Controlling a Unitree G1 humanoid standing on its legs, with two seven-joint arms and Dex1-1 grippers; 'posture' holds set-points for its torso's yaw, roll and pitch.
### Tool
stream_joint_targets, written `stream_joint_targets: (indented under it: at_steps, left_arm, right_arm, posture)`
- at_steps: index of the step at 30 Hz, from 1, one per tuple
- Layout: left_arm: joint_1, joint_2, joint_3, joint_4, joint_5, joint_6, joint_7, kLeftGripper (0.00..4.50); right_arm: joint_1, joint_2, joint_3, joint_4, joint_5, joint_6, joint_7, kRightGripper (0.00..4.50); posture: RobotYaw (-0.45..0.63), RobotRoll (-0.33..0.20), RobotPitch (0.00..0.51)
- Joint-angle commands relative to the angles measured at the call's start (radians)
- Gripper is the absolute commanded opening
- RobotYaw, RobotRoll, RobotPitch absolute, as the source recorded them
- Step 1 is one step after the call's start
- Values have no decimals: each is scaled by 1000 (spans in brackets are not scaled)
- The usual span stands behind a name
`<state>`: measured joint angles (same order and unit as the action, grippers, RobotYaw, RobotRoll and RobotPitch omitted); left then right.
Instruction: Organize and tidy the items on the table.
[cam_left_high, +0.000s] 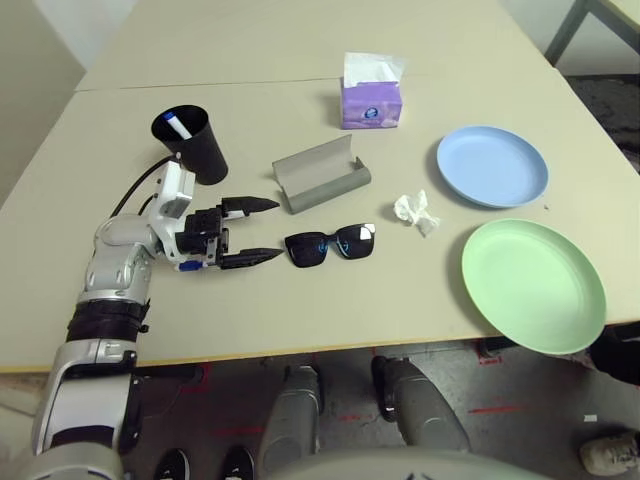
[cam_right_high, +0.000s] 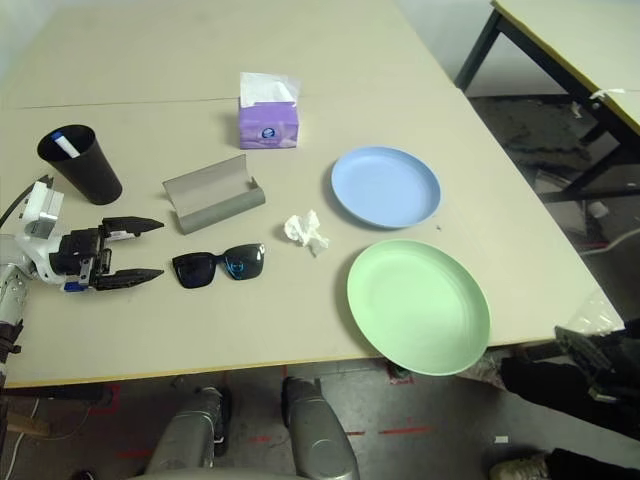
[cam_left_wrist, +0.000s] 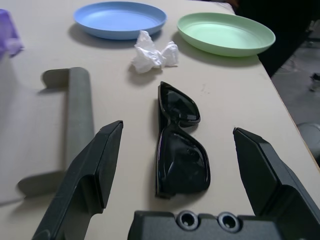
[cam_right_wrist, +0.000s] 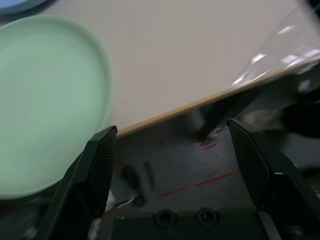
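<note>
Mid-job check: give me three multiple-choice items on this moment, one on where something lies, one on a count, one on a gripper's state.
1. The sunglasses lie:
A. on the green plate
B. on the table, just ahead of the left gripper
C. inside the glasses case

2. Plates on the table:
A. one
B. two
C. three

3. The left gripper is:
A. open and empty
B. shut on the tissue
C. shut on a marker

Answers: 1 B, they sit bare between gripper and tissue. 2 B, one blue plate, one green plate. 3 A, fingers spread, nothing between.
</note>
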<state>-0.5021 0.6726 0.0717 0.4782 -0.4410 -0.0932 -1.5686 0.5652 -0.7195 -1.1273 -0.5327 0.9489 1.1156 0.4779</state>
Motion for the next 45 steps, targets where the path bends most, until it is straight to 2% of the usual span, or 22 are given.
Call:
stream_joint_targets:
  at_steps: [1,8,17,26,43,45]
  left_arm:
    - [7,-2,-7,4,13,-11,-8,4483]
    - [34,6,7,-21,8,-5,12,4483]
    - [106,25,25,-117,-14,26,50,4483]
    - [139,19,35,-204,-26,66,92,4483]
    - [141,14,34,-235,-38,69,130,4483]
    - [140,14,36,-236,-40,67,133,4500]
  right_arm:
    - [-33,-8,24,-11,56,39,-21,4500]
    - [-114,-46,153,-13,127,105,-33,4500]
    - [-187,-71,292,27,97,98,-28,4500]
    - [-194,-77,327,69,61,79,-10,4500]
    - [-254,-71,386,97,52,95,-15,4500]
    - [-261,-72,389,98,55,101,-14,4110]
  posture:
    - [-339,0,194]
    - [-298,0,200]
    - [-260,0,206]
    - [-248,0,203]
    - [-234,0,197]
    - [-230,0,195]
